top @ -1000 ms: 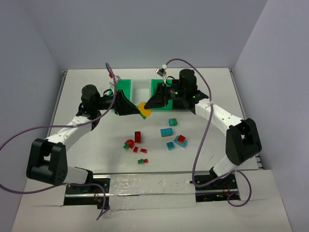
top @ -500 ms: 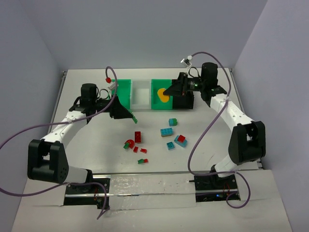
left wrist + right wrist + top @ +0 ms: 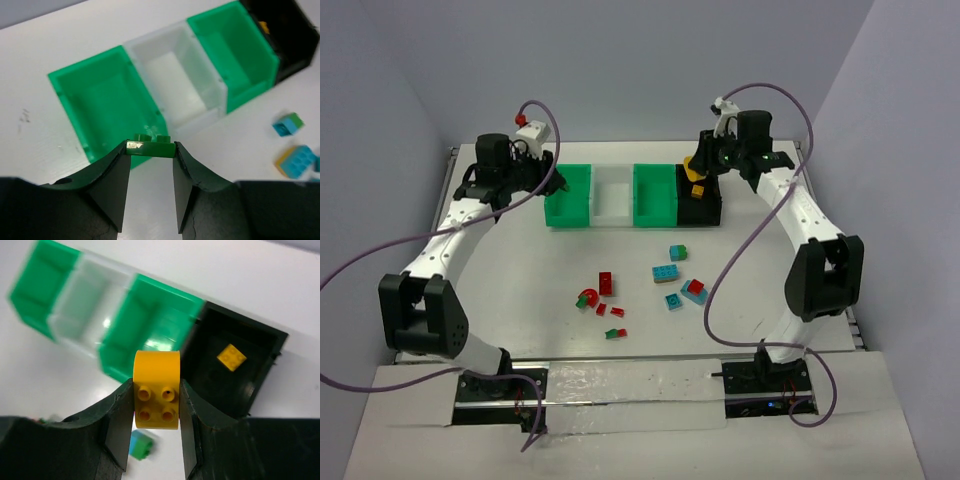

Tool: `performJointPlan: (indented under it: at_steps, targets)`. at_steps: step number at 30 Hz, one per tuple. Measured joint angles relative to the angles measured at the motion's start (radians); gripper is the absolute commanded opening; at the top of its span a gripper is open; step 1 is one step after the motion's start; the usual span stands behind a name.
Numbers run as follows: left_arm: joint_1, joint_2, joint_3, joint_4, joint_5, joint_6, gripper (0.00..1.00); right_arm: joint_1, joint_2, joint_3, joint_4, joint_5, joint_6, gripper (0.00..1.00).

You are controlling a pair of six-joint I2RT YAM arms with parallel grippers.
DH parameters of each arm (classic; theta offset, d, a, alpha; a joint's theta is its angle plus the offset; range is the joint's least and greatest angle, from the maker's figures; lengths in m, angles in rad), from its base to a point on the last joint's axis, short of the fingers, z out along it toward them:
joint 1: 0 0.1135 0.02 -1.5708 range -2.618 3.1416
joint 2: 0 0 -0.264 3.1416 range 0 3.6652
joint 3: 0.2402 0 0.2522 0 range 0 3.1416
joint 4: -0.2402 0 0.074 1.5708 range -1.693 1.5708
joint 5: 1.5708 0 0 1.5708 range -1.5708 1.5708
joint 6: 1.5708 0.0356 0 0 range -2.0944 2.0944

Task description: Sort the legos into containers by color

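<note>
Four containers stand in a row at the back: a green bin (image 3: pixel 567 214), a white bin (image 3: pixel 613 216), a second green bin (image 3: pixel 655 214) and a black bin (image 3: pixel 703 212). My left gripper (image 3: pixel 556 181) is shut on a small green lego (image 3: pixel 150 148), which hangs over the near rim of the left green bin (image 3: pixel 85 62). Over the black bin's near left edge, my right gripper (image 3: pixel 697 172) is shut on a yellow lego (image 3: pixel 157 395). Another yellow lego (image 3: pixel 231 357) lies inside the black bin (image 3: pixel 272 340).
Loose legos lie mid-table: a red brick (image 3: pixel 606 283), a red-green arch (image 3: pixel 588 298), small red pieces (image 3: pixel 617 312), a green-red piece (image 3: pixel 614 333), cyan bricks (image 3: pixel 666 272), a cyan-green one (image 3: pixel 677 252) and a red-on-cyan stack (image 3: pixel 695 291).
Both arms swung from the middle back toward the bins with their bricks held. The left went to the left green bin and the right to the black bin.
</note>
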Motion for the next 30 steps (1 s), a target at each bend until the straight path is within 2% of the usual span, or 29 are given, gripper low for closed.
performJointPlan:
  at_steps: [7,11,15,17,19,21,25,29,30]
  targets:
    - [-0.005,0.134,0.041,0.039,-0.154,0.013,0.0,0.005,0.16,0.006,-0.03,0.165,-0.044,0.01]
    - [-0.015,0.205,0.077,0.045,-0.195,0.016,0.0,0.012,0.199,0.009,-0.029,0.208,-0.057,0.09]
    - [-0.029,0.251,0.116,0.055,-0.222,0.021,0.01,0.022,0.227,0.039,-0.024,0.238,-0.067,0.46]
    - [-0.036,0.266,0.126,0.062,-0.234,0.026,0.02,0.026,0.239,0.052,-0.022,0.25,-0.072,0.59]
    - [-0.042,0.284,0.141,0.068,-0.242,0.033,0.03,0.029,0.249,0.064,-0.022,0.262,-0.077,0.78]
    - [-0.046,0.306,0.161,0.072,-0.248,0.038,0.06,0.032,0.258,0.077,-0.023,0.269,-0.079,0.89]
    - [-0.051,0.335,0.178,0.075,-0.262,0.043,0.14,0.037,0.267,0.097,-0.029,0.271,-0.077,0.98]
    - [-0.057,0.356,0.198,0.075,-0.272,0.044,0.3,0.046,0.266,0.111,-0.036,0.261,-0.073,0.99]
    - [-0.059,0.36,0.204,0.074,-0.275,0.044,0.38,0.049,0.263,0.112,-0.04,0.254,-0.071,0.99]
